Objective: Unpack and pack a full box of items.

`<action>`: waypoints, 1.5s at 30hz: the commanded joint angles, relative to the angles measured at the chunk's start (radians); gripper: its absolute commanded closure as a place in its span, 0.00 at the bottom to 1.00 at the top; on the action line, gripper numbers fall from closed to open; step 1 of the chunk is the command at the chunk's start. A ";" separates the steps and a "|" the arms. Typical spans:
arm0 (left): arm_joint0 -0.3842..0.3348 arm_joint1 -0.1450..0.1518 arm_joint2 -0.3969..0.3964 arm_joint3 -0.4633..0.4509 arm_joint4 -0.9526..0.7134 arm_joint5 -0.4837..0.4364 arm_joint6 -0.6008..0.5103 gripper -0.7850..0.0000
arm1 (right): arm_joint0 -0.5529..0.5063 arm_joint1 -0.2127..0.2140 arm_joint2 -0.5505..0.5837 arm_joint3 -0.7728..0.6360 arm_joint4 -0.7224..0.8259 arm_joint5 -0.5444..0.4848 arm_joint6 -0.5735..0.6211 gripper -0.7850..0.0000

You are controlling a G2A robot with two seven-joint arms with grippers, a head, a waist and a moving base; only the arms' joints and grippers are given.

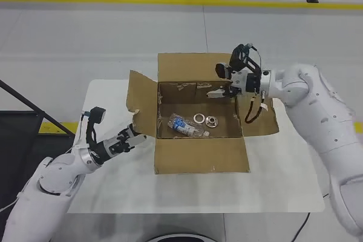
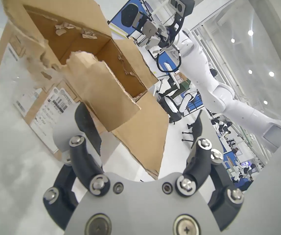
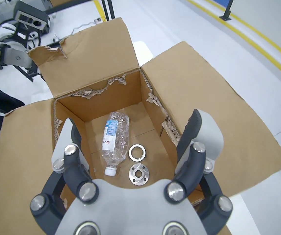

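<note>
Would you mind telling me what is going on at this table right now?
A two-armed robot is working at an open cardboard box on the table. Its right hand hovers open and empty above the box, where a plastic bottle lies on its side beside a metal ring and a metal disc. Its left hand is open at the box's left flap, gripping nothing.
</note>
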 commanded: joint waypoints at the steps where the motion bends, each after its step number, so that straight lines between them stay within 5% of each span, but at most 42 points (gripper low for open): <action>1: -0.012 -0.003 0.020 -0.001 0.012 0.003 0.001 0.00 | -0.070 0.051 0.073 -0.095 0.025 0.000 -0.004 0.00; 9: -0.068 -0.016 0.103 -0.005 0.063 0.026 0.023 0.00 | -0.334 0.204 0.336 -0.359 0.126 0.000 0.055 0.00; 20: -0.182 -0.042 0.226 0.035 0.116 0.098 0.050 0.00 | -0.337 0.204 0.337 -0.361 0.128 0.003 0.050 0.00; 26: -0.225 -0.055 0.268 0.059 0.131 0.144 0.069 0.00 | -0.400 0.223 0.399 -0.334 0.272 0.000 0.002 0.00; 31: -0.251 -0.064 0.294 0.070 0.142 0.177 0.089 0.00 | -0.439 0.255 0.442 -0.275 0.573 0.000 0.140 0.00; 36: -0.269 -0.072 0.313 0.073 0.149 0.193 0.097 0.00 | -0.447 0.281 0.464 -0.149 0.898 0.003 0.401 0.00; 45: -0.286 -0.083 0.332 0.090 0.155 0.199 0.106 0.00 | -0.382 0.276 0.376 0.040 1.168 0.257 0.655 0.00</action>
